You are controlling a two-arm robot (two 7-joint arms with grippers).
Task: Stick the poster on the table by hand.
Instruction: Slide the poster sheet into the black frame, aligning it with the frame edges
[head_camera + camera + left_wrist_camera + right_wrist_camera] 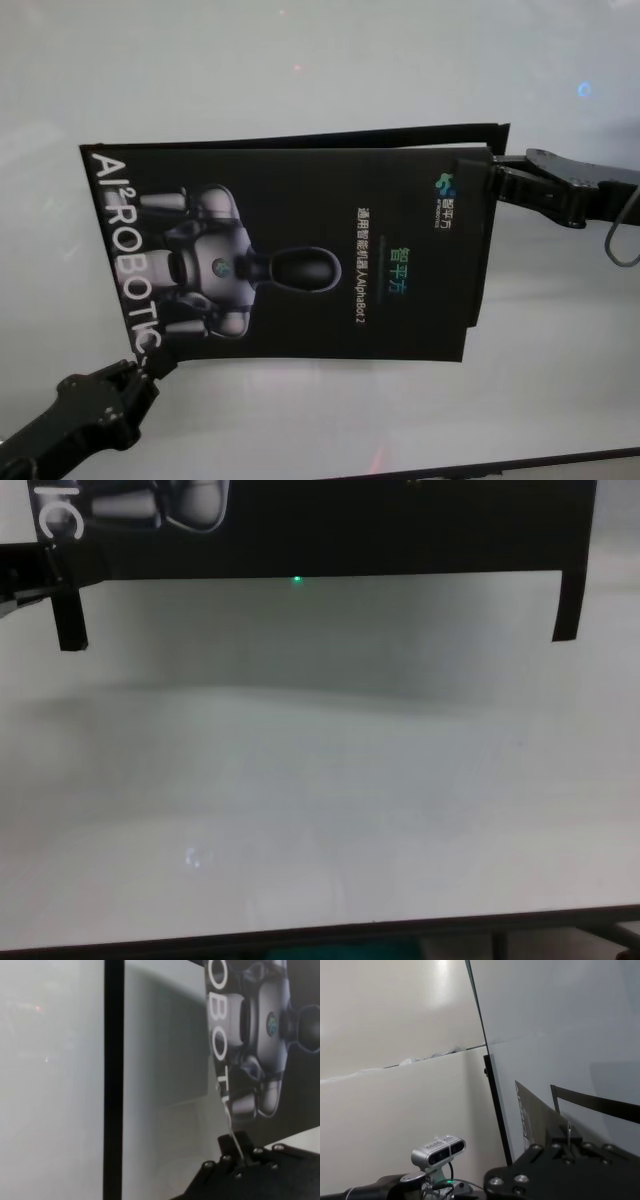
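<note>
Two black jointed grippers pinch a glossy black rectangular poster [290,250] above the smooth white worktop [300,60]: left gripper [145,365] at its near-left corner, right gripper [490,172] at its far-right corner. Left wrist view: fingers [232,1147] clamp the thin sheet edge. Chest view: poster [400,530] hangs clear of the worktop [320,810].

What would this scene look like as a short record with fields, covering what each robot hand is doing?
Item held: poster, black, printed with a robot figure
Surface: white table
Left gripper: pinching the poster's near corner by the big white letters
Right gripper: pinching the opposite far corner, near the small logo
Poster state: held between both grippers above the table, not yet flat on it
Black strips: stuck on the table beneath the poster
</note>
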